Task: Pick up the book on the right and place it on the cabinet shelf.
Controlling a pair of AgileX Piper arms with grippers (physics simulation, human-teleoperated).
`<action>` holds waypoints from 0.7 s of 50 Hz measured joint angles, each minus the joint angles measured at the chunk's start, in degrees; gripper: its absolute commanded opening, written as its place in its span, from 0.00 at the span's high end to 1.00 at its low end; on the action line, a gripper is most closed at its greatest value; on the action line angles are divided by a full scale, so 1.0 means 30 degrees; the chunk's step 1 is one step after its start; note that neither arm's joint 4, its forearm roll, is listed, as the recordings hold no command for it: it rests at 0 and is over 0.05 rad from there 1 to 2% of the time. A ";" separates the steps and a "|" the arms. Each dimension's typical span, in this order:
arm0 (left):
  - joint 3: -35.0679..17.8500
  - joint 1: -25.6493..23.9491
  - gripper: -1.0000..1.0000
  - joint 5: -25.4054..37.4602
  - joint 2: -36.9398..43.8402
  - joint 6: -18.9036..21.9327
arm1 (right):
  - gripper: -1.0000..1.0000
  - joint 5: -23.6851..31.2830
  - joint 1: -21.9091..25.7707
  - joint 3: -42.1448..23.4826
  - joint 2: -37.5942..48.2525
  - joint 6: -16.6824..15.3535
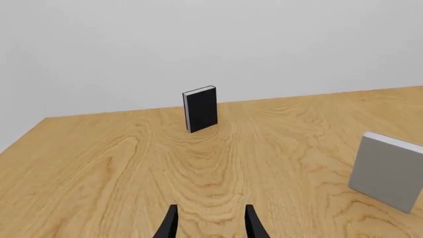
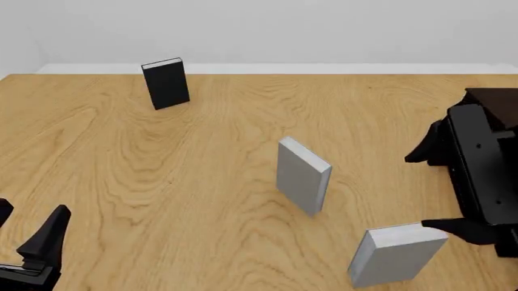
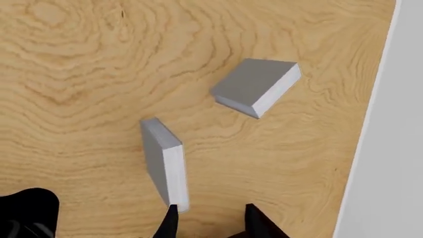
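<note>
**Right gripper lines up on the book near the table's front-right corner**

Front view: the left gripper (image 2: 24, 242) sits nearest, at the table's (image 2: 202, 200) front-left corner, fingers spread and empty. By the front-right corner the book (image 2: 396, 253) stands tilted, with a finger of the right gripper (image 2: 465, 233) at its upper end. The other grey book (image 2: 302, 176) stands upright mid-table, and the black book (image 2: 166, 83) stands near the far-left corner. Only a dark corner of the cabinet (image 2: 495, 96) shows at the right edge, behind the arm. Its shelf is hidden, so I cannot tell what it holds.

Right wrist view: the right gripper (image 3: 211, 222) is spread and grips nothing. The book (image 3: 165, 163) lies off to 1 side of the gap, with 1 fingertip (image 3: 170, 220) just beside its near end. A sound grasp likely means shifting sideways until the cover faces sit between both fingers, then closing across the thickness, low enough that the slab does not pivot. The other grey book (image 3: 254, 87) lies well apart.

Left wrist view: the left gripper (image 1: 211, 223) is spread over bare wood, well apart from the black book (image 1: 201, 109) and the other grey book (image 1: 390, 171).
</note>
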 measured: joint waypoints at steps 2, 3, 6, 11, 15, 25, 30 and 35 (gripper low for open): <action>0.0000 0.0001 0.00 -0.0003 0.0000 -0.0005 | 0.00 0.0002 0.0022 0.0084 0.0067 -0.0017; 0.0000 0.0004 0.00 -0.0004 0.0000 -0.0008 | 0.00 0.0002 0.0047 0.0120 0.0110 -0.0006; 0.0000 0.0007 0.00 0.0002 -0.0002 -0.0010 | 0.00 0.0004 0.0133 0.0183 0.0247 0.0047; 0.0000 -0.0019 0.00 0.0032 -0.0003 -0.0018 | 0.00 0.0004 0.0393 0.0162 0.0556 0.0301; 0.0000 -0.0033 0.00 0.0044 -0.0004 -0.0018 | 0.00 0.0003 0.0693 0.0107 0.0826 0.0619; 0.0000 -0.0037 0.00 0.0096 -0.0007 -0.0012 | 0.00 -0.0002 0.1297 -0.0079 0.1350 0.1352; 0.0000 -0.0021 0.00 0.0115 -0.0007 0.0000 | 0.00 -0.0002 0.1638 -0.0131 0.1578 0.1806; 0.0001 -0.0016 0.00 0.0143 -0.0008 0.0030 | 0.00 -0.0026 0.1989 -0.0110 0.1783 0.2268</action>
